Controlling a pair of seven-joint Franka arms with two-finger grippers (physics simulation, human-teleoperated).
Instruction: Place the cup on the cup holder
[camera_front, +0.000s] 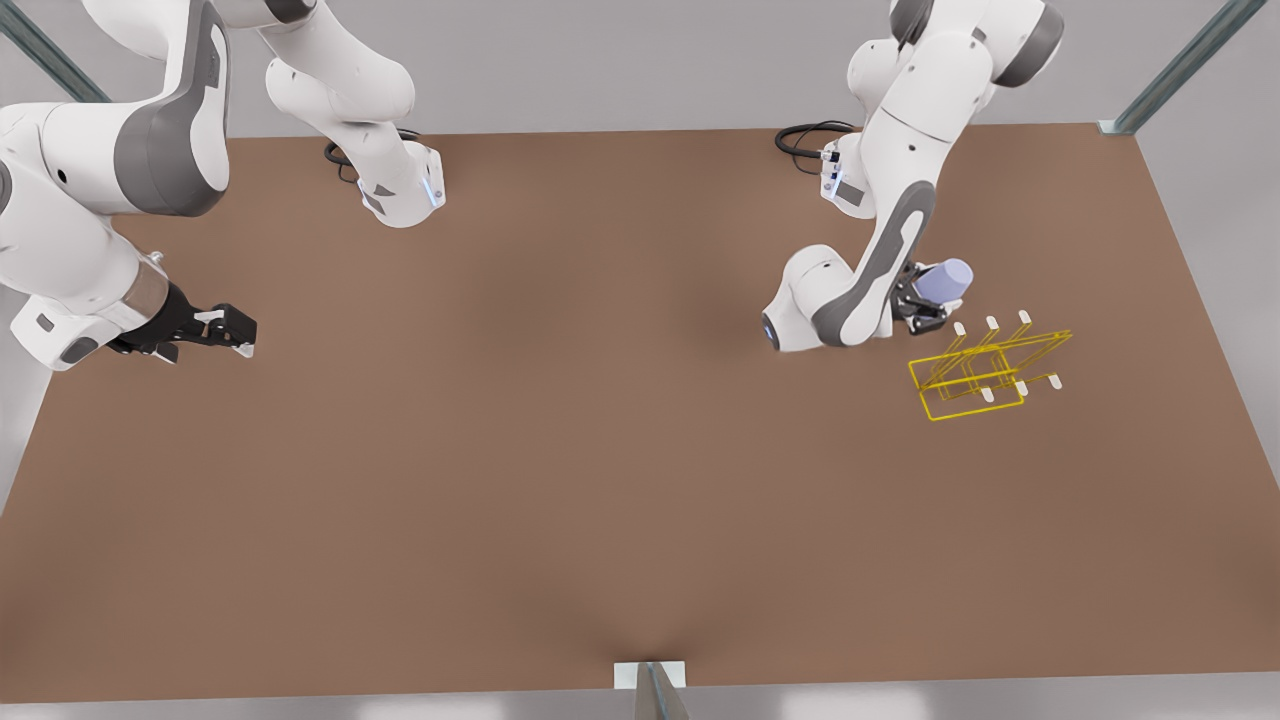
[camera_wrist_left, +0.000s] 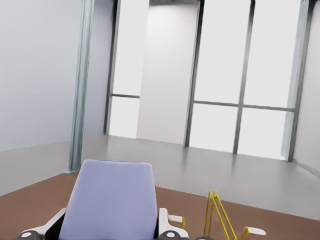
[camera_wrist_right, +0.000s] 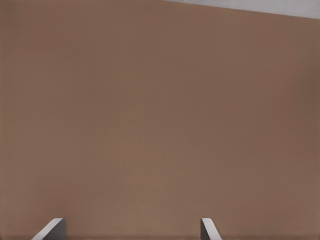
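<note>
Two arms share this brown desk (camera_front: 560, 480), and just one is busy. At the right of the front view, the left gripper (camera_front: 925, 298) has its fingers (camera_wrist_left: 163, 222) clamped on the sides of the cup (camera_front: 944, 280), which is held tilted above the desk, just up and left of the cup holder (camera_front: 985, 372). In the left wrist view the cup (camera_wrist_left: 114, 200) sits low in the frame with the yellow wire of the cup holder (camera_wrist_left: 216, 215) at lower right. The right gripper (camera_front: 232, 330) waits at the far left of the front view, fingers (camera_wrist_right: 209, 230) apart over bare desk. I judge the cup light, stiff and smooth, so probably slippery; a squeeze across its middle suits it. The rack looks thin and light and could shift if bumped
</note>
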